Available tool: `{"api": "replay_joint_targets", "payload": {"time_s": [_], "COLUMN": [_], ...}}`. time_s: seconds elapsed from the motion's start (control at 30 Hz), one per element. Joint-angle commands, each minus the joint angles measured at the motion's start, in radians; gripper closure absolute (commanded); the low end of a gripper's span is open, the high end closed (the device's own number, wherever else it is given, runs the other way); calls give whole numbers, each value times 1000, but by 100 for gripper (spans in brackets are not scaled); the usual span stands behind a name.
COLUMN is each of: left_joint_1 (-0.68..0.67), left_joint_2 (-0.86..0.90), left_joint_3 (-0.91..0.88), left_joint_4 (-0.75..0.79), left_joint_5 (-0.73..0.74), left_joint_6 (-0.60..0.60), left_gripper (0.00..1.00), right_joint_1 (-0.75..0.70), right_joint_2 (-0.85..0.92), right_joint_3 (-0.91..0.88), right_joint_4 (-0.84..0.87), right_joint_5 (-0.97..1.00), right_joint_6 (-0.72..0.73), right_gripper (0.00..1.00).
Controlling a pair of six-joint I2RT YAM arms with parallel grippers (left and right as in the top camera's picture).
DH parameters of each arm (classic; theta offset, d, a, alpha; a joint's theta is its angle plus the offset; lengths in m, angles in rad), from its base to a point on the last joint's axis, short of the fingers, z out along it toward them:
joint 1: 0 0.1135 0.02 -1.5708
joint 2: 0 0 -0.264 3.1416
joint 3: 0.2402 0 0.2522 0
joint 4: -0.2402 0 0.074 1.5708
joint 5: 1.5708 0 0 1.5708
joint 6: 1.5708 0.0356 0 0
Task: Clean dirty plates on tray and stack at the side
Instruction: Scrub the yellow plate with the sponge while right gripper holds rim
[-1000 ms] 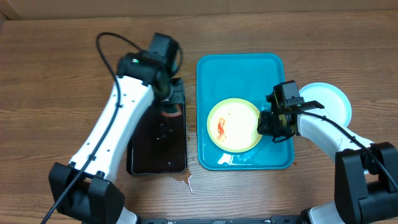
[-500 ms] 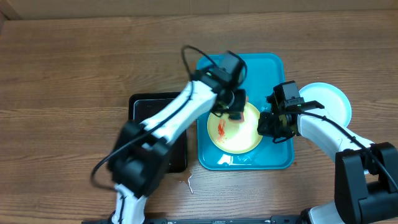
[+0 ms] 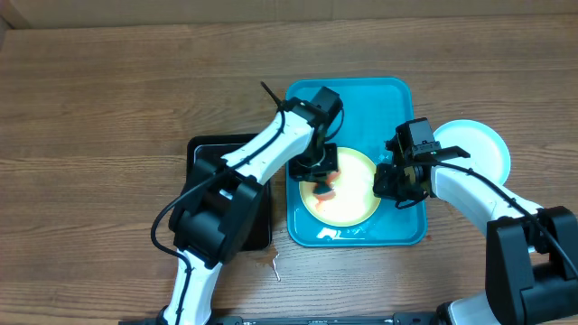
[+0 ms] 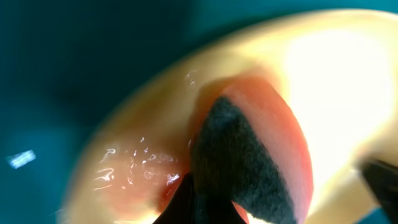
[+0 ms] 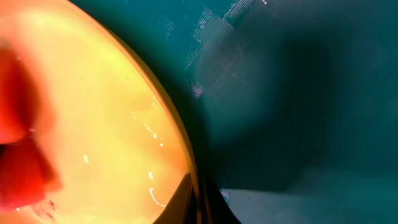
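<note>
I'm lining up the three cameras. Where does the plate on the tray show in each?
Overhead: plate at the turquoise tray's lower middle.
Left wrist: plate fills the lower right, under the sponge.
Right wrist: plate fills the left half, rim running diagonally.
Shared landmark: the tray bordering the plate's rim.

You're looking at a matt, grainy wooden table (image 3: 90,108) under a smooth turquoise plastic tray (image 3: 361,99) with wet glints. The plate (image 3: 357,199) is slick, glossy plastic, and the sponge (image 4: 242,162) shows soft orange foam with a coarse dark scouring face.
</note>
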Motion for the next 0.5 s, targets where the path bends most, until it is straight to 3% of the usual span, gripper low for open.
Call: {"api": "replay_joint_targets", "payload": {"time_s": [0.0, 0.17, 0.33, 0.47], "left_joint_1": [25, 19, -5, -23], "left_joint_2": [24, 24, 24, 24], "left_joint_3": [22, 33, 33, 33], "left_joint_4": [-51, -103, -17, 39], "left_joint_5": [-157, -267, -116, 37], "left_joint_6": [-2, 20, 192, 243], "left_gripper": [96, 96, 96, 96], "right_joint_1": [2, 2, 2, 2], "right_joint_2": [-16, -16, -16, -16], "right_joint_3": [-4, -4, -4, -4], "right_joint_4": [-1, 0, 3, 3], "right_joint_5": [31, 31, 31, 31], "right_joint_6": [1, 1, 1, 1], "right_gripper": [96, 96, 96, 96]}}
